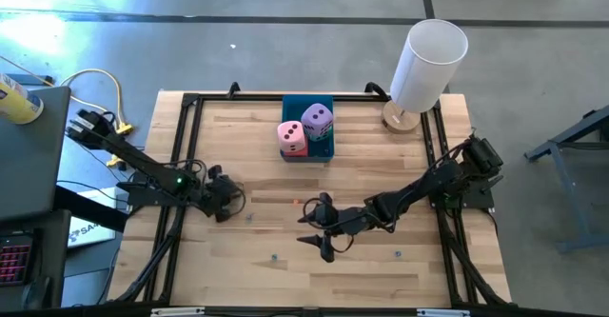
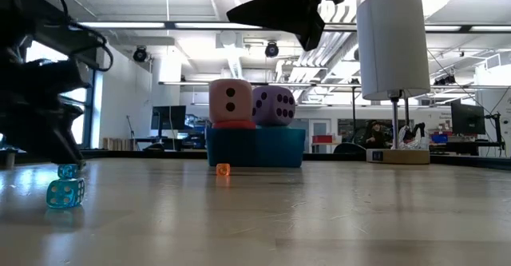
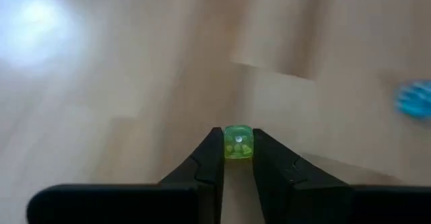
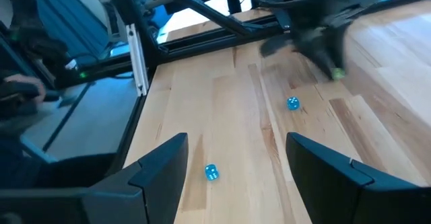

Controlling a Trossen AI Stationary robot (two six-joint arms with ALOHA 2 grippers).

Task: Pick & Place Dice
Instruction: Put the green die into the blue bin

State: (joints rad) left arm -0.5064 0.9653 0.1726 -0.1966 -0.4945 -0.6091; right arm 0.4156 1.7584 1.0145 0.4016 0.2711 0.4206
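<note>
The left gripper [image 3: 237, 158] is pinched on a small green die [image 3: 238, 142] held only at its fingertips near the table's [image 1: 381, 269] left edge; a quick lift could let it squirt out; the right gripper [image 4: 236, 158] hangs spread and empty mid-table; three blue dice [image 4: 211, 172] lie loose; pink die [image 1: 292, 137] and purple die [image 1: 318, 120] sit in the blue tray [image 1: 324, 152] at the far edge.

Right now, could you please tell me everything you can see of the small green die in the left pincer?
The green die is a small, see-through cube of glossy, plastic-looking material with rounded corners and pale pips on the face toward the wrist camera. It sits squarely between the tips of the left pincer, whose two dark fingers press on its opposite sides. Light wooden tabletop lies blurred beyond it; whether it touches the wood cannot be told.
</note>
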